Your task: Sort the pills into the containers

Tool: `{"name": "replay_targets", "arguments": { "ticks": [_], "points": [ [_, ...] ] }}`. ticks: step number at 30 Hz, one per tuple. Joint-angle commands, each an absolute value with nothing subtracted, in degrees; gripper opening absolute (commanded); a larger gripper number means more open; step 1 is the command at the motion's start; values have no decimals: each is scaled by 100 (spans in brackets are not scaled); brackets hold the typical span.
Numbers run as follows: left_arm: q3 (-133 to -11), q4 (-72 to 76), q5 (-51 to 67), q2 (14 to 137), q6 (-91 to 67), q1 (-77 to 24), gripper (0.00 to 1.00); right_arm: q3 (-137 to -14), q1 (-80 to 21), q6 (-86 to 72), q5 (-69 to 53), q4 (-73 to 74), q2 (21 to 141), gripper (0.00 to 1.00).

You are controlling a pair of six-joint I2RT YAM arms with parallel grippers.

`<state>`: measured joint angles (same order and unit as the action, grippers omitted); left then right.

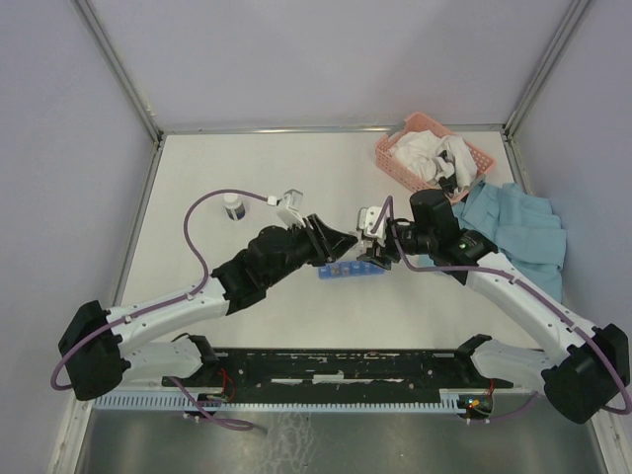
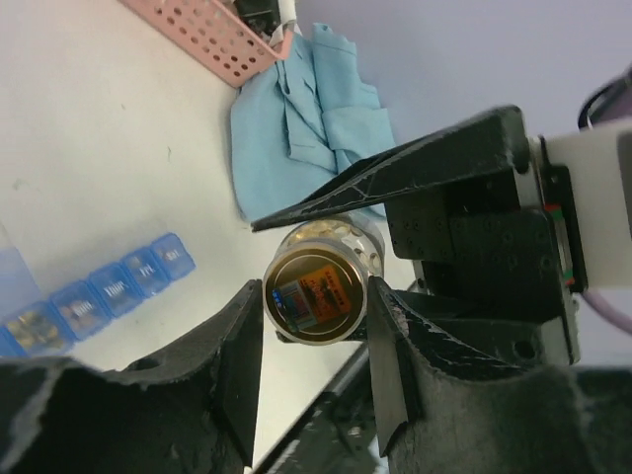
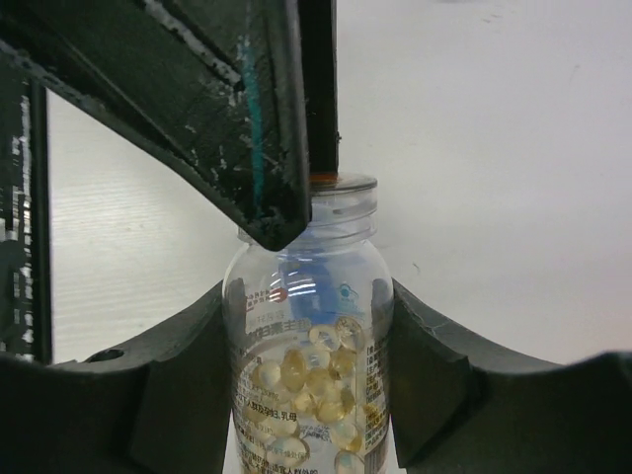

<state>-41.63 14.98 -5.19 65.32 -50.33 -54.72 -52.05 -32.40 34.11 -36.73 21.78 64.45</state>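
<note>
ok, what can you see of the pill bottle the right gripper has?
The pill bottle is small, round and clear, plastic by the look of it, with a printed label and a narrower neck. Yellowish softgel pills fill its lower part. A gold-coloured disc covers its mouth end. The right gripper clamps its body, close to the blue pill organiser. The left gripper pinches the mouth end.

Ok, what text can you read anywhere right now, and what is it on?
On the pill organiser lids: short white lettering on each, too blurred to read.
On the bottle label: lines of small print, too small to read.
On the bottle's round end, left wrist view: orange and blue print, unreadable.
Nothing legible in any view.
</note>
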Motion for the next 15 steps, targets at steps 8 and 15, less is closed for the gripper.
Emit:
{"name": "replay_targets", "arguments": {
  "ticks": [8, 15],
  "points": [
    [-4216, 743, 1663, 5889, 39, -5519, 3, -5700, -3032, 1306, -6397, 1103, 6856, 5],
    [-4307, 1133, 1236, 5720, -392, -5413, 35, -5649, -3025, 1256, -6389, 1007, 6799, 4]
  ]
}}
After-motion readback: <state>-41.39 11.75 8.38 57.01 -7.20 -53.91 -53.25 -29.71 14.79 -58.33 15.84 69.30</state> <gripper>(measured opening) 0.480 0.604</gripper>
